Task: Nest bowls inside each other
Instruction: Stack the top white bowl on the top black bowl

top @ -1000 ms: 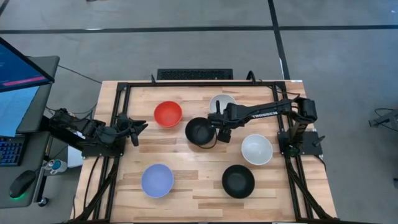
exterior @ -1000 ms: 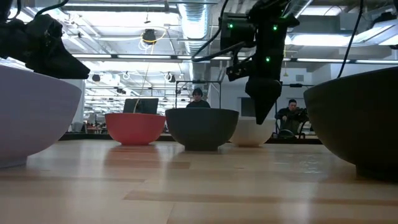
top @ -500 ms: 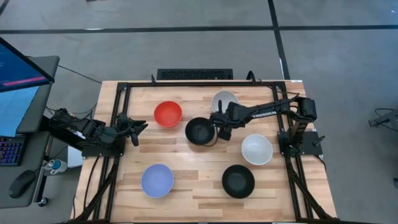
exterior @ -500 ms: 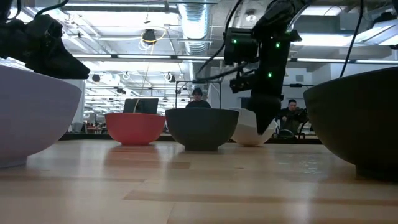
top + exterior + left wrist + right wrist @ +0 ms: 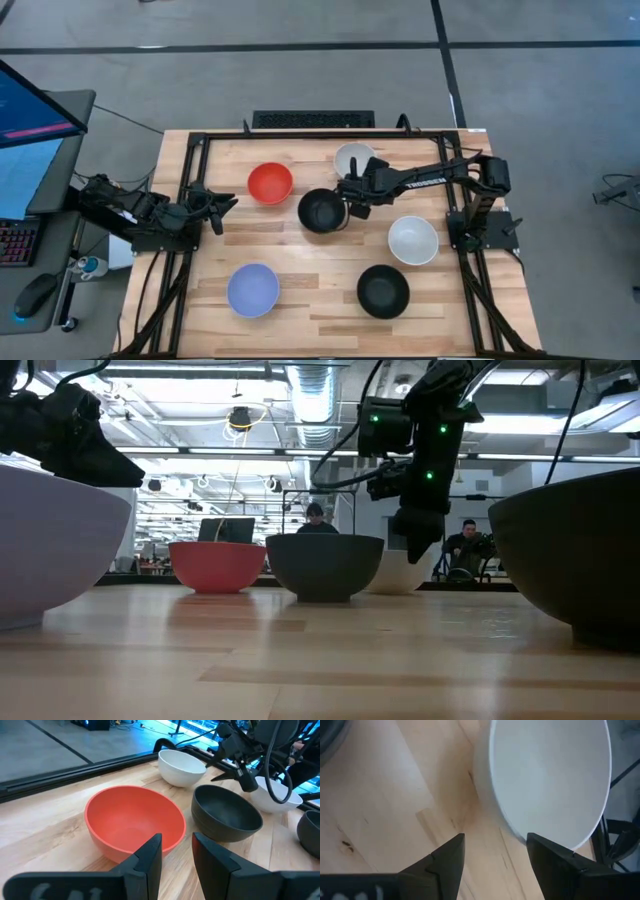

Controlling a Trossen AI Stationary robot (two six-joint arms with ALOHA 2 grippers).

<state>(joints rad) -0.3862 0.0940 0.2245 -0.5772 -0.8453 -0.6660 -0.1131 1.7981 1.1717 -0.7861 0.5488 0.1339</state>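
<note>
Six bowls stand upright on the wooden table: red (image 5: 270, 183), a far white one (image 5: 352, 156), a black one (image 5: 322, 211), a second white (image 5: 413, 240), a second black (image 5: 383, 291) and light blue (image 5: 253, 290). My right gripper (image 5: 353, 192) hangs open at the far white bowl's near rim, beside the middle black bowl (image 5: 324, 565). In the right wrist view one finger (image 5: 547, 855) shows over the bowl's inside (image 5: 555, 775) and the other (image 5: 447, 855) over bare wood. My left gripper (image 5: 222, 207) waits open at the table's left side, facing the red bowl (image 5: 132, 820). My right gripper (image 5: 415, 550) comes from above, pointing down, its fingers on either side of the far white bowl's near rim (image 5: 520, 832). Whether a finger touches the rim, I cannot tell. The bowl (image 5: 385, 572) sits level on the table.
A black metal frame (image 5: 200, 140) runs round the tabletop. Bare wood lies between the light blue bowl and the near black bowl. A monitor (image 5: 30, 130) and keyboard stand off the left side. People sit in the room beyond the far edge (image 5: 470, 545).
My right gripper came down at the far white bowl's near rim and tipped the bowl half a second ago. It has since shifted toward the far edge. The bowl now sits level again, slightly nearer the far edge.
</note>
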